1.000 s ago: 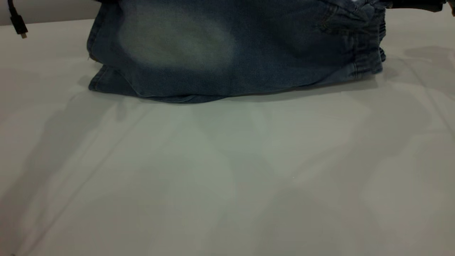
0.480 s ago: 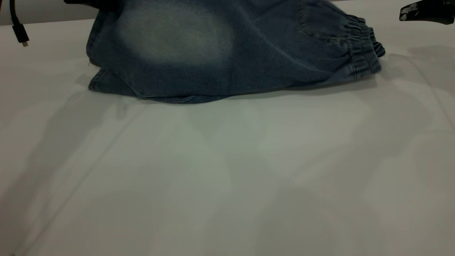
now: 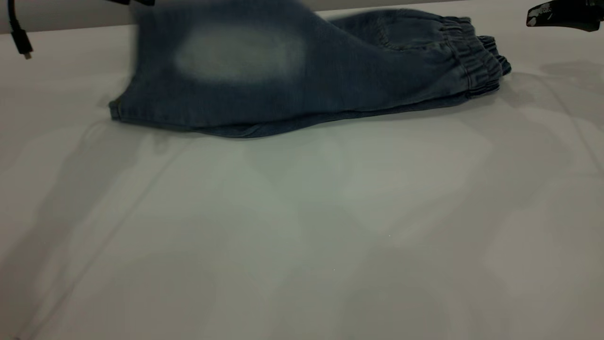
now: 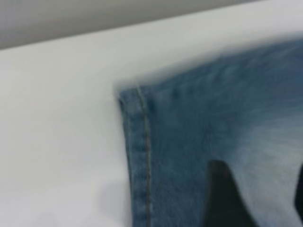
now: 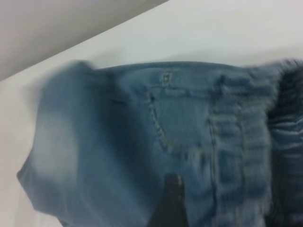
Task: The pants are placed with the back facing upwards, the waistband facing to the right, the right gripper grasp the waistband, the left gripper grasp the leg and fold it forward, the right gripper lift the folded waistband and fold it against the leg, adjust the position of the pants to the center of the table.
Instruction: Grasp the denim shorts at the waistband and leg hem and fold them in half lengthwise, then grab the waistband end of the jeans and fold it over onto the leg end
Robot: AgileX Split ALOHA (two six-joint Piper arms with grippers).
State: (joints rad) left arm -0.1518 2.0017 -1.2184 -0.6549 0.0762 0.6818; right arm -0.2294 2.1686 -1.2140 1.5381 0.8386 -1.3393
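Note:
The blue denim pants [image 3: 330, 80] lie folded lengthwise at the far side of the white table [image 3: 302, 226], with the elastic waistband [image 3: 476, 56] at the right. The leg [image 3: 236, 52], with its pale patch, is dropping on top at the left and is blurred by motion. My left gripper [image 3: 141, 2] hangs just above the leg's far left corner. In the left wrist view my left gripper [image 4: 258, 191] is open over the denim, near the stitched hem [image 4: 139, 156]. My right gripper [image 3: 561, 14] hovers right of the waistband, apart from it. My right gripper [image 5: 232, 191] is open.
A black cable with a plug [image 3: 19, 35] dangles at the far left. The near half of the table is bare white surface crossed by arm shadows. Behind the table's far edge is a grey wall [image 3: 71, 14].
The raised denim is dropping onto the lower layer. The right gripper let go of the waistband and barely moved. The left gripper released the leg, whose hem slid left.

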